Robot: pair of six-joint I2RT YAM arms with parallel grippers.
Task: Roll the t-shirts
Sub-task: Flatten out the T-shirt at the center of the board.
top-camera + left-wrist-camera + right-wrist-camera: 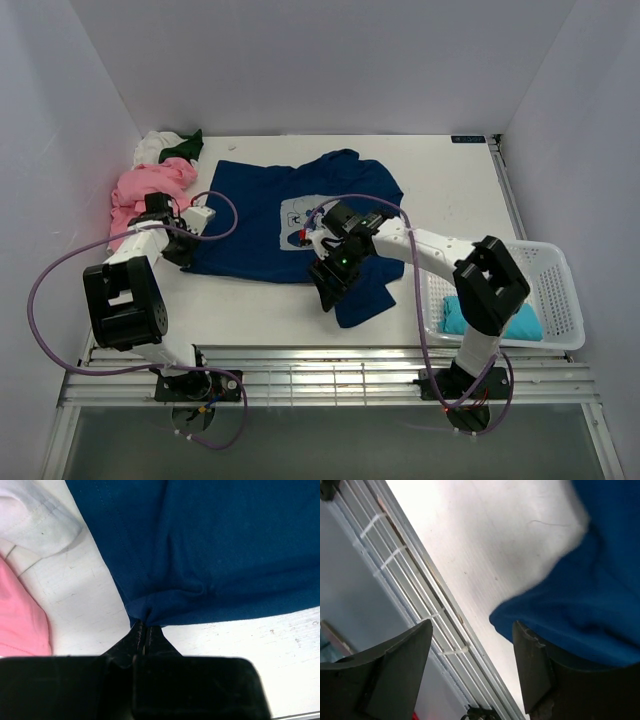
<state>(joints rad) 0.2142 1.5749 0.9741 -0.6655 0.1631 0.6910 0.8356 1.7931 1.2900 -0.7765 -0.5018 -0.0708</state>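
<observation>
Right gripper [472, 647], nearest, just left of the white mesh basket [570, 305]: jaws spread wide, nothing held. The near sleeve of the dark blue t-shirt [250, 230] lies on the table below the fingers, not between the two. Left gripper [145, 630], far left of the basket: clamped tight on the shirt's left hem corner. The rest of the shirt lies flat, print up, on the table [450, 190] left of the basket. Light, limp cloth, likely to bunch and drag. Best hold, I'd judge: pinch both hem corners so it rolls evenly. Teal t-shirt [458, 315] sits inside the basket. Pink t-shirt [150, 188], white t-shirt [150, 148] and dark green t-shirt [186, 148] are heaped farthest back, well left of the basket.
</observation>
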